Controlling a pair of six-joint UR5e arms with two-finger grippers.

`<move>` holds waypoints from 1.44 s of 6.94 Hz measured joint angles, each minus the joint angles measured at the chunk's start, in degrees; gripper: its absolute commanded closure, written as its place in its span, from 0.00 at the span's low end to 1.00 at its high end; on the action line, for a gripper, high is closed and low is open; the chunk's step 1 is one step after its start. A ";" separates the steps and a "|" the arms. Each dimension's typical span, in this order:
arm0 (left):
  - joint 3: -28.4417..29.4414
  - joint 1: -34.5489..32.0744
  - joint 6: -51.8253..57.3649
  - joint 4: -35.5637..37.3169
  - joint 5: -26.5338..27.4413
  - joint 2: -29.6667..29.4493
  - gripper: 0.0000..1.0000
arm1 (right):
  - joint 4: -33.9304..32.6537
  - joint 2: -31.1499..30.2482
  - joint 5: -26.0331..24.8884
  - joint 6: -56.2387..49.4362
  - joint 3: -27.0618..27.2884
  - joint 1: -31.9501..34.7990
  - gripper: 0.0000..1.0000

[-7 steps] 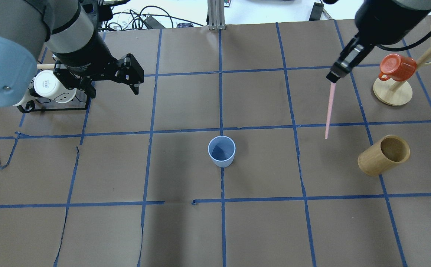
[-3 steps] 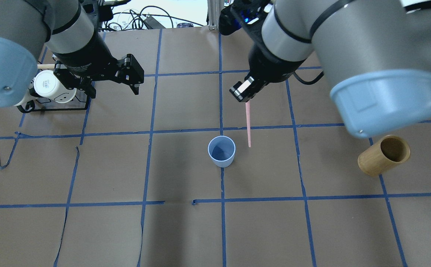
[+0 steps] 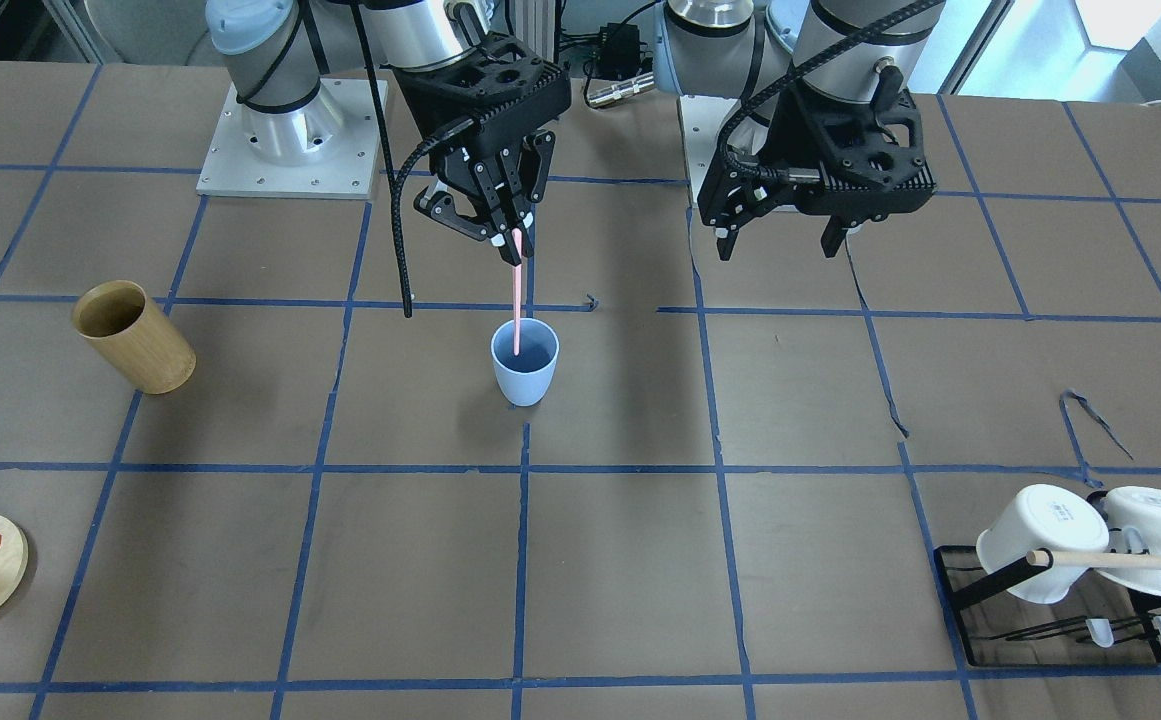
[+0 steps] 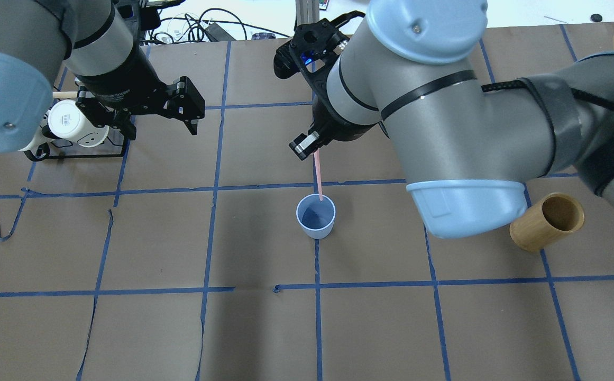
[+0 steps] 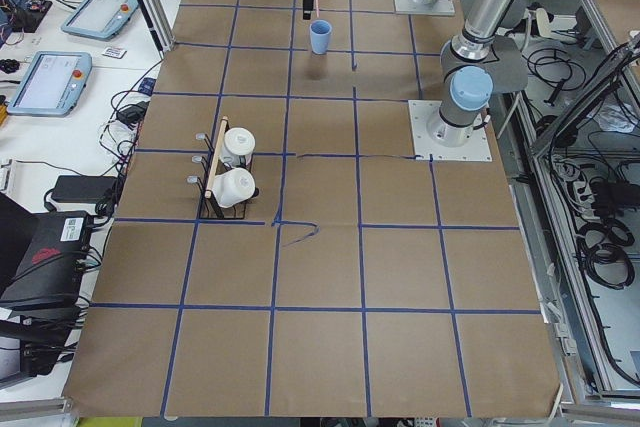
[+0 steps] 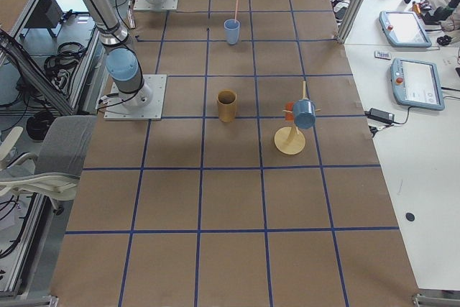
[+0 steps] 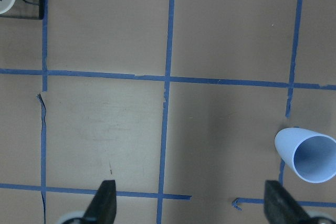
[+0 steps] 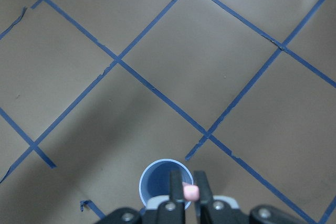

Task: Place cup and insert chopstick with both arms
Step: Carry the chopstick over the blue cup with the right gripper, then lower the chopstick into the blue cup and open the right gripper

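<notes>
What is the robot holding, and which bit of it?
The right gripper pinches the pink chopstick by its top end, lower tip at the blue cup. The left gripper holds nothing.

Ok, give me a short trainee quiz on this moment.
1. True or false: the left gripper holds the blue cup.
2. The pink chopstick has its lower tip: A) at the blue cup's mouth, B) in the bamboo cup, C) flat on the table.
3. Which gripper grips the pink chopstick?
Key: 1 false, it is open and empty; 2 A; 3 the right gripper.
</notes>
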 measured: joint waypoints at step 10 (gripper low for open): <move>0.01 0.00 0.01 0.06 0.02 0.00 0.00 | -4.57 4.92 0.39 0.48 4.67 0.64 0.98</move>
